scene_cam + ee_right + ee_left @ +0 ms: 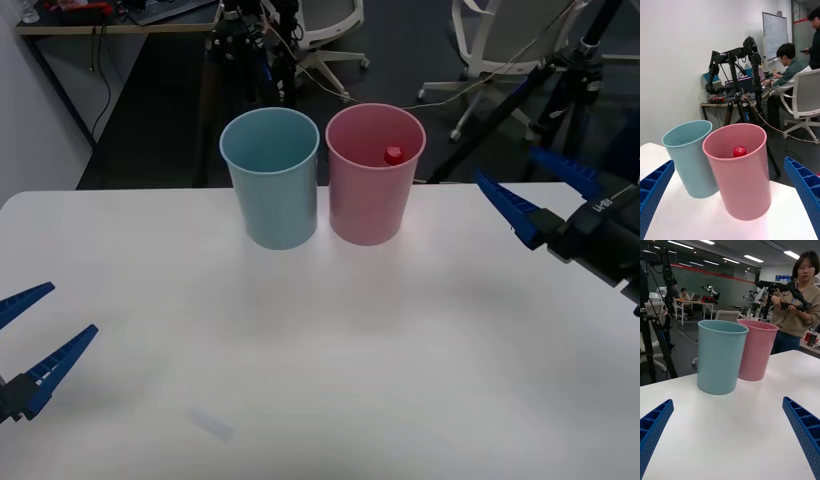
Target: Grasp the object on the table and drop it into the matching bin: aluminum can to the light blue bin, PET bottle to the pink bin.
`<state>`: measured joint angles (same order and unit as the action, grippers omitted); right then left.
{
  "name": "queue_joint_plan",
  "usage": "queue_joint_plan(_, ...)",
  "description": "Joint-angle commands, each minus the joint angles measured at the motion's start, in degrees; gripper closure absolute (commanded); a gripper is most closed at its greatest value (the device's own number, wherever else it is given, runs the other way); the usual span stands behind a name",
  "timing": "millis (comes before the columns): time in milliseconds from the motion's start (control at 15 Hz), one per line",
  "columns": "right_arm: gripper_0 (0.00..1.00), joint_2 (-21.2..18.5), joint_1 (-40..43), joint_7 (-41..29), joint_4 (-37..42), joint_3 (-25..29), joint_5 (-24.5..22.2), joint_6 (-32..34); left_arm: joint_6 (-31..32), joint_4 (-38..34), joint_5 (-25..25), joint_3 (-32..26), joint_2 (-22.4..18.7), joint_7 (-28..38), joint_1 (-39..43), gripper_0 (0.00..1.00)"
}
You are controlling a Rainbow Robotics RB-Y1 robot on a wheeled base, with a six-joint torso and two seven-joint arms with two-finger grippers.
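Note:
The pink bin (pixel 372 180) stands at the back of the white table (pixel 320 380), right beside the light blue bin (pixel 273 185). Inside the pink bin (pixel 740 170) the red cap of the PET bottle (pixel 393 155) (pixel 739 151) shows; the rest of the bottle is hidden by the bin wall. My right gripper (pixel 538 192) (pixel 730 195) hovers open to the right of the pink bin, holding nothing. My left gripper (pixel 35 330) (pixel 728 435) stays open near the table's front left edge, facing the light blue bin (pixel 721 356) and the pink bin (pixel 756 350).
Behind the table stand camera tripods (pixel 560 90), office chairs (pixel 500 40) and a desk (pixel 110 25). A robot arm on a tripod (pixel 737 75) stands beyond the bins.

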<state>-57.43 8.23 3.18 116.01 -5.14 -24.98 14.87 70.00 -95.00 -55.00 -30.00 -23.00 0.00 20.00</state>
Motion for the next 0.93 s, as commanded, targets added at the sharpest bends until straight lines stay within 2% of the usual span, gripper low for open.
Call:
queue_joint_plan(67, 0.00, 5.04, 2.84, -5.56, -1.32, 2.86, -8.68, 5.61, 0.00, 0.00, 0.00, 0.00, 0.00, 0.00, 0.00, 0.00)
queue_joint_plan(133, 0.00, 7.59, 3.81, -7.05, -2.55, 4.35, -12.81, 9.22, 0.00, 0.00, 0.00, 0.00, 0.00, 0.00, 0.00, 0.00)
queue_joint_plan(333, 0.00, 11.63, 5.22, -7.84, -5.62, 6.46, -19.66, 17.39, 0.00, 0.00, 0.00, 0.00, 0.00, 0.00, 0.00, 0.00)
queue_joint_plan(533, 0.00, 14.01, 7.15, -7.84, -6.33, 8.04, -23.44, 21.34, 0.00, 0.00, 0.00, 0.00, 0.00, 0.00, 0.00, 0.00)
queue_joint_plan(933, 0.00, 18.23, 8.12, -8.02, -6.33, 8.92, -28.19, 23.63, 0.00, 0.00, 0.00, 0.00, 0.00, 0.00, 0.00, 0.00)
